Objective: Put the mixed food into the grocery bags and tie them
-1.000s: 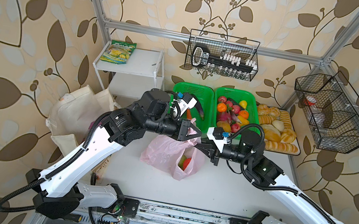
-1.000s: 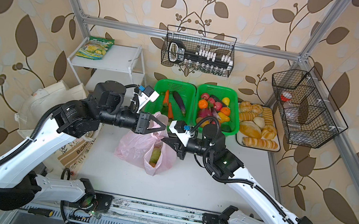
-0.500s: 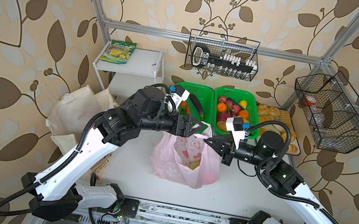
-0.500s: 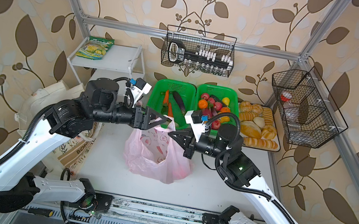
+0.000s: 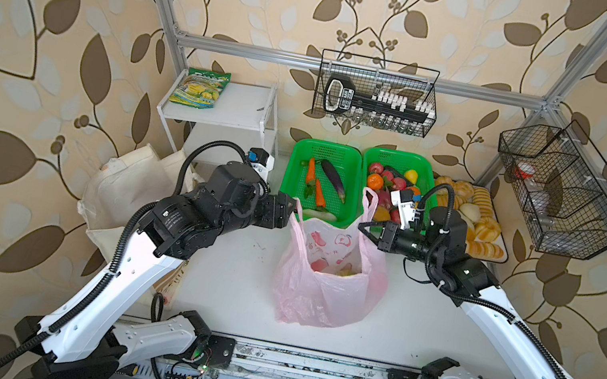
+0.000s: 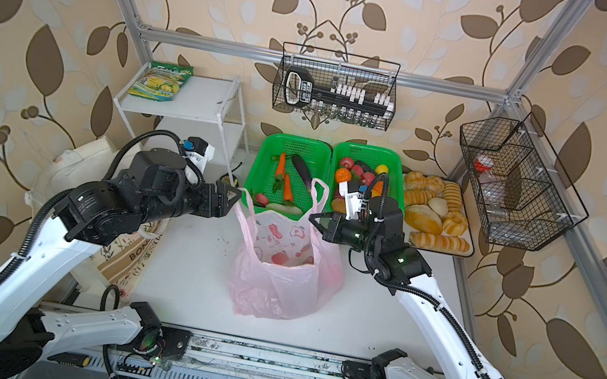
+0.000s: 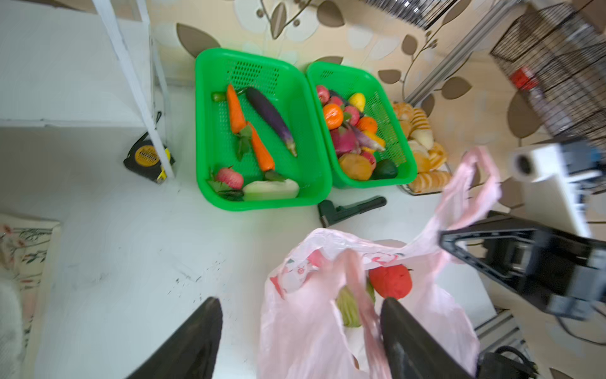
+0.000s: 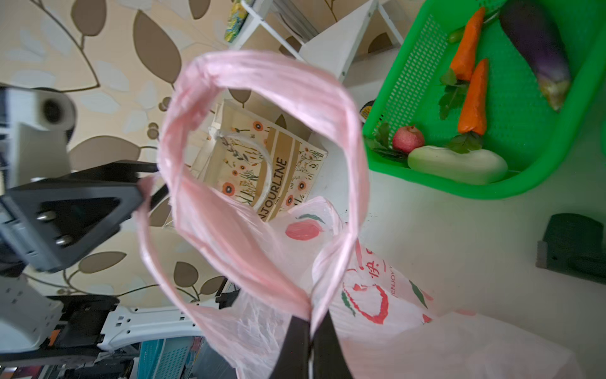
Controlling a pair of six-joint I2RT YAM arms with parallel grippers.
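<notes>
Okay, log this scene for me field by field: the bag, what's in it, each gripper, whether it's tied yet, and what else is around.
bag: pink plastic bag, standing open mid-table
contents seen: red tomato, green cabbage
right gripper: shut on one handle of the bag
left gripper: open, the other handle between its jaws
tied: no, the two handles are apart
other bag: canvas tote, at the table's left edge
behind: two green baskets with produce

Left gripper (image 7: 301, 305) jaws apart, right gripper (image 8: 310, 323) pinched closed, both arms reaching inward, tips facing.
</notes>
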